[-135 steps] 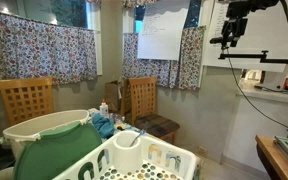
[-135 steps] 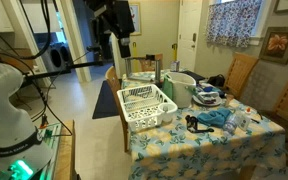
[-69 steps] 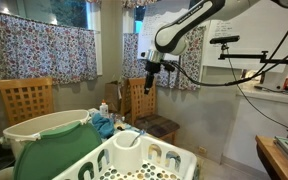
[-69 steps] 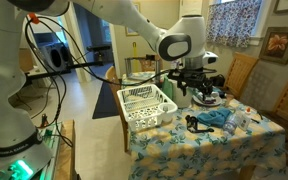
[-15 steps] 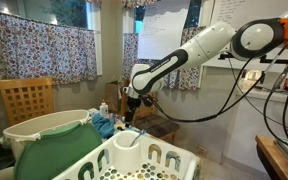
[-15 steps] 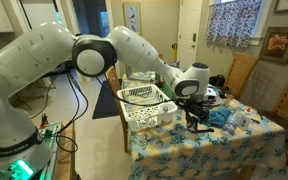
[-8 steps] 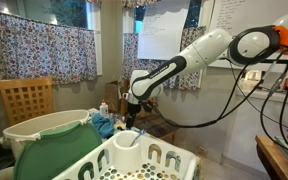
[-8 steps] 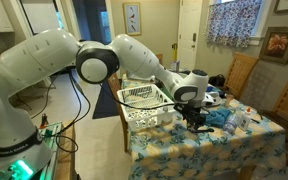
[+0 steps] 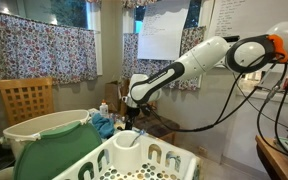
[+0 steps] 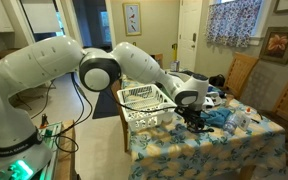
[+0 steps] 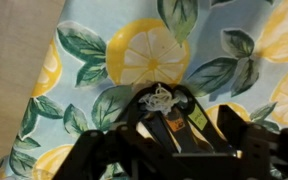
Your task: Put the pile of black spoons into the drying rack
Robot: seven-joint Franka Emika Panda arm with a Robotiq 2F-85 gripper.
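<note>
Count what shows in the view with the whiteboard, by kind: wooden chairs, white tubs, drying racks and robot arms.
Wooden chairs: 2
White tub: 1
Drying rack: 1
Robot arm: 1
Total: 5

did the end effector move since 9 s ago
Yes. The end effector has dropped from high up beside the table to low over the tablecloth beside the drying rack.
</note>
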